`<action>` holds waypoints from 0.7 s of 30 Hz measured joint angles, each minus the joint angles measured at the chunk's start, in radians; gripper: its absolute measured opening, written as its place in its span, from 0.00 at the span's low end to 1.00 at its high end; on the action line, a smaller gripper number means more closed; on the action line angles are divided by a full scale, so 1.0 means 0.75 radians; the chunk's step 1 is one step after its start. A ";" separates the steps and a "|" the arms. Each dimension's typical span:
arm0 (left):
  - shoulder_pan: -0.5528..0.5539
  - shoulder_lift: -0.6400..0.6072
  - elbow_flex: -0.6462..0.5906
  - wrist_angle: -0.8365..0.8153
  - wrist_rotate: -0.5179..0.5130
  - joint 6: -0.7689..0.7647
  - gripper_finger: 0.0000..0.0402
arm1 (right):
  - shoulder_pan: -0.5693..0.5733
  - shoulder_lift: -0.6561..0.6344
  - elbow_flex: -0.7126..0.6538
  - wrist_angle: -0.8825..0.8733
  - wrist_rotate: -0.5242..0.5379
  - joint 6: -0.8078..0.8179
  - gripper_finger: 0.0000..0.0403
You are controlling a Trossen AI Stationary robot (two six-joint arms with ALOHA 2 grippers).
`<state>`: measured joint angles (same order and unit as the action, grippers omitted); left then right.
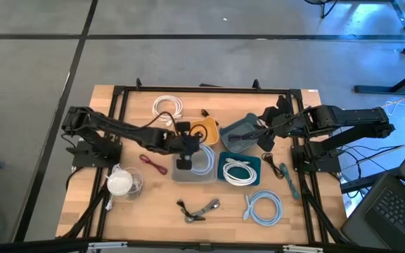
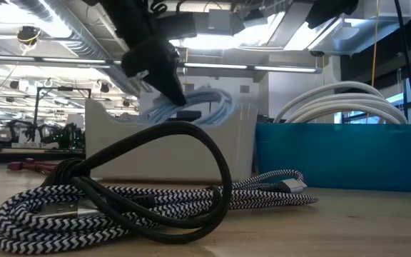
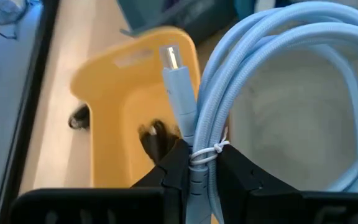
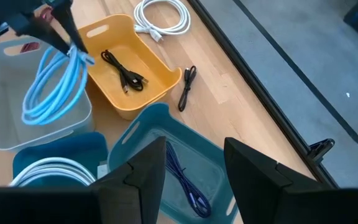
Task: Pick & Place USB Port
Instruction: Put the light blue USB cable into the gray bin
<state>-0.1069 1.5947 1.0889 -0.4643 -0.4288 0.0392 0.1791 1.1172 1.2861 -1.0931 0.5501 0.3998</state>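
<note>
A coiled light blue USB cable (image 3: 278, 68) hangs from my left gripper (image 3: 199, 171), which is shut on it over the clear grey bin (image 1: 188, 173) at the table's middle. The cable's plug (image 3: 171, 57) sticks up past the fingers. In the low view, the coil (image 2: 195, 103) hangs inside the bin's walls. My right gripper (image 4: 194, 177) is open and holds nothing. It hovers over the slate-blue bin (image 4: 166, 134), where a dark blue cable (image 4: 182, 177) lies. My left gripper pinches the light blue cable between its two fingers at the tied bundle (image 3: 202, 154), just behind the plug. The fingers come from above, slanting down. The coil hangs below them into the clear bin; whether its lower loops touch the bin floor I cannot tell.
A yellow bin (image 4: 129, 74) with a black cable sits beside the clear bin, and a teal bin (image 1: 239, 171) holds a white cable. Loose on the table lie a white cable (image 1: 167, 107), a second blue coil (image 1: 264, 209), a braided cable (image 2: 120, 207), a red cable (image 1: 153, 163) and a cup (image 1: 121, 183).
</note>
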 joint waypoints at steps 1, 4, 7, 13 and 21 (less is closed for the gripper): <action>-0.014 0.002 -0.001 -0.013 -0.009 -0.012 0.11 | 0.000 0.000 0.000 0.000 0.003 -0.008 0.41; -0.054 0.005 -0.001 -0.034 -0.049 -0.054 0.11 | 0.000 0.000 0.000 0.000 0.006 -0.017 0.41; -0.085 0.005 -0.001 -0.055 -0.062 -0.101 0.11 | 0.000 0.000 0.000 0.000 0.007 -0.017 0.41; -0.104 0.039 -0.001 -0.092 -0.094 -0.163 0.11 | 0.000 0.000 0.000 0.002 0.010 -0.014 0.41; -0.096 0.160 0.012 -0.102 -0.097 -0.163 0.11 | 0.000 0.000 0.000 0.005 0.010 -0.008 0.41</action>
<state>-0.1785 1.7145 1.0978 -0.5409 -0.5015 -0.0827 0.1791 1.1172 1.2861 -1.0893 0.5575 0.3935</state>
